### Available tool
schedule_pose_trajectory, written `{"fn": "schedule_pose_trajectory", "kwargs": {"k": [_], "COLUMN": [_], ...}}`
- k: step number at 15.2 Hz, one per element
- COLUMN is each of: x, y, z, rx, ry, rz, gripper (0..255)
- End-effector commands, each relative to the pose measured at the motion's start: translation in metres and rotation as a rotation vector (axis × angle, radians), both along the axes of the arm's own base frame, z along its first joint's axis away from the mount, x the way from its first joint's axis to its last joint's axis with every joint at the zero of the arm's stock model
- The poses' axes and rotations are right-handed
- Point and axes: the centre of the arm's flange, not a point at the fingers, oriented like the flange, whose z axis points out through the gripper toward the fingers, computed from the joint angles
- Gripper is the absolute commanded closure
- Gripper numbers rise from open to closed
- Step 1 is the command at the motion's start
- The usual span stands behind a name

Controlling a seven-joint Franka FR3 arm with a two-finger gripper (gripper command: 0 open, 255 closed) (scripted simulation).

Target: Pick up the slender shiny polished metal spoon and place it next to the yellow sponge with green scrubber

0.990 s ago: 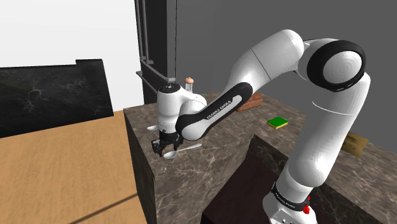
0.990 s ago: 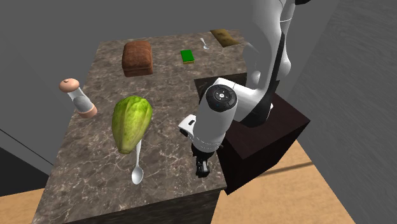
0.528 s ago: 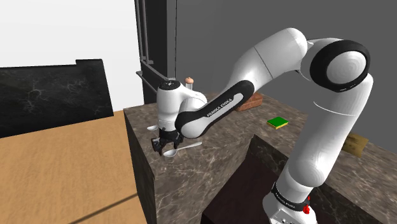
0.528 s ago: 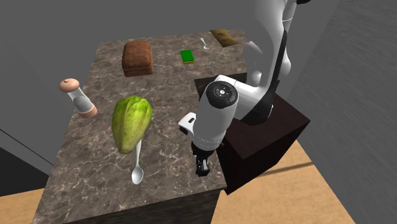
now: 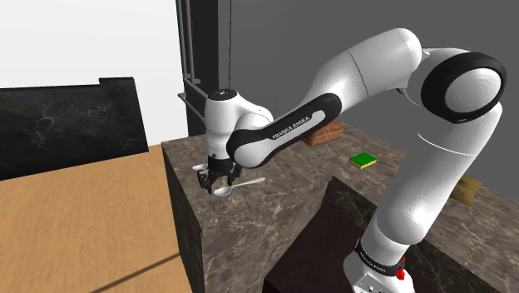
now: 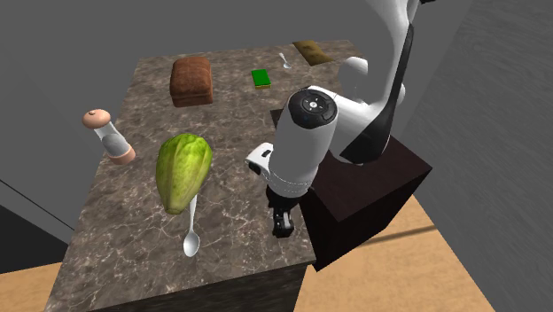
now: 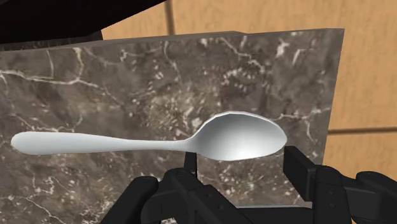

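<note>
Gripping the spoon (image 7: pixel 149 144) by its bowl, the pincer (image 7: pixel 244 156) is clenched, with the bowl caught between the tips of its two black fingers (image 7: pixel 299 168). The handle sticks out sideways, roughly level. In the shoulder view the pincer (image 5: pixel 216 181) hangs just above the desk (image 5: pixel 249 220) near its corner, and the spoon (image 5: pixel 245 182) juts from it toward that view's right. From the wrist, the desk (image 7: pixel 127 83) is dark marbled stone lying below the spoon, with the wood floor (image 7: pixel 369 63) past its edges.

In the second exterior view the pincer (image 6: pixel 282 226) points down close to the desk (image 6: pixel 133 239) edge, under the white hand. A second spoon (image 6: pixel 191 232) lies flat on the desk to that view's left, its handle reaching under a green gourd (image 6: pixel 183 170). A pepper mill (image 6: pixel 108 133) stands beyond the gourd. Farther back a brown block (image 6: pixel 191 80) and the sponge (image 6: pixel 260 78) sit near each other, green face up. The sponge (image 5: pixel 363 160) is well apart from the held spoon, which hangs at the opposite end of the desk. The arm's dark stand (image 6: pixel 363 191) sits beside the desk.
</note>
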Motion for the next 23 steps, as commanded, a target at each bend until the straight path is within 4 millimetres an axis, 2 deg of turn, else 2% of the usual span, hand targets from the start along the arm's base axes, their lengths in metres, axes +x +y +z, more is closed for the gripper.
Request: {"fn": "schedule_pose_trajectory", "kwargs": {"k": [1, 7, 8, 23], "x": [0.001, 0.001, 0.001, -0.117], "y": [0.000, 0.000, 0.000, -0.159], "z": [0.011, 0.043, 0.043, 0.043], "rx": [0.000, 0.000, 0.000, 0.000], "ry": [0.001, 0.001, 0.001, 0.001], "rz": [0.000, 0.000, 0.000, 0.000], "gripper": [255, 255, 255, 255]}}
